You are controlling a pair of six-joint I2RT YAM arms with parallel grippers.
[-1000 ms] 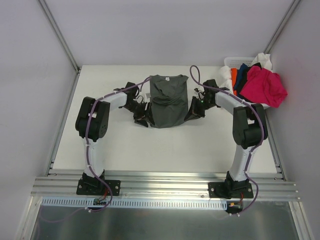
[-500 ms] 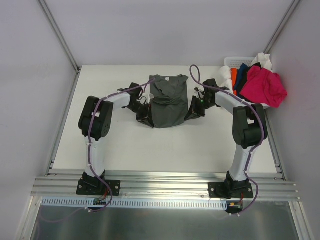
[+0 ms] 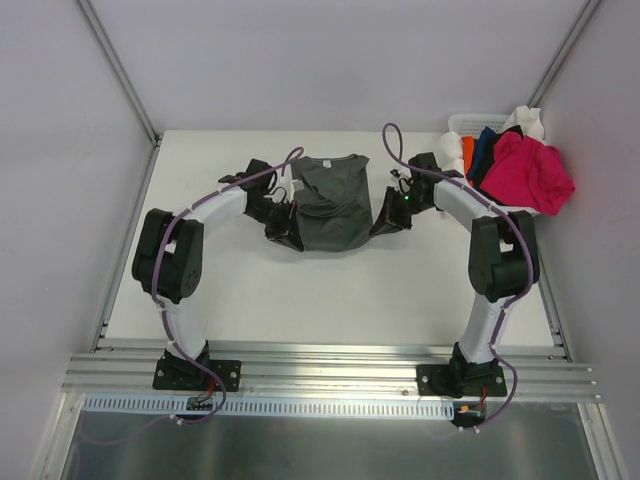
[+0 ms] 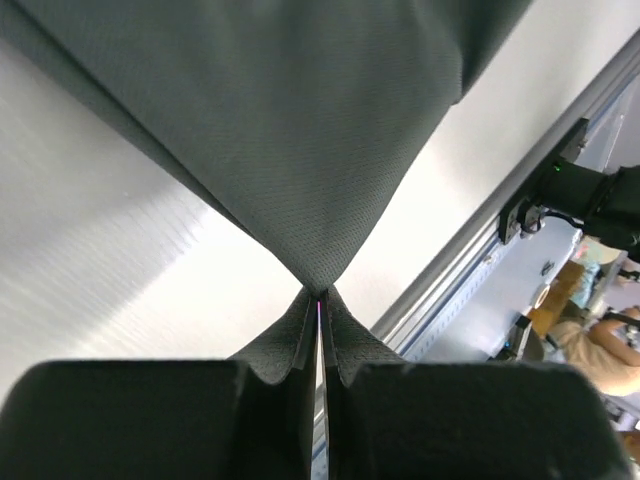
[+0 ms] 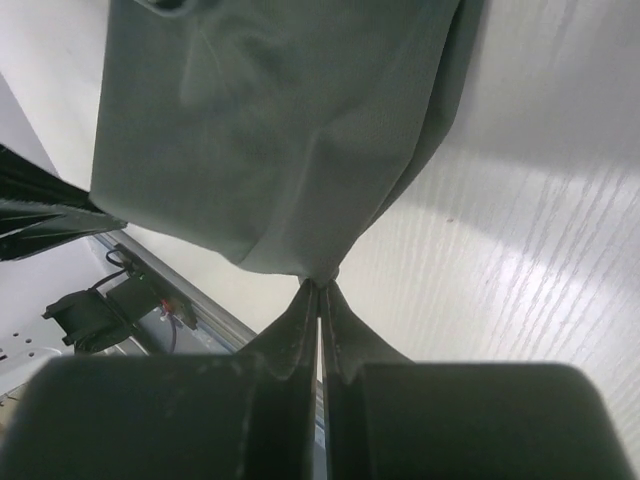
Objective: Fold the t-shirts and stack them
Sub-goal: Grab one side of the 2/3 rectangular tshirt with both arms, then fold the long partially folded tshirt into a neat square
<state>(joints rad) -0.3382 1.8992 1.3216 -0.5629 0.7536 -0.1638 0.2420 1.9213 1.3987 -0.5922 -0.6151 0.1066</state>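
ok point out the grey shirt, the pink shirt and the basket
grey t-shirt (image 3: 330,205), top view, middle of its cloth
pink t-shirt (image 3: 532,175), top view, middle of its cloth
white basket (image 3: 462,123), top view, far rim

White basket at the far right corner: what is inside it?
A heap of t-shirts: a magenta-pink one on top, navy, orange and white beside it. Whatever lies deeper in the basket is covered.
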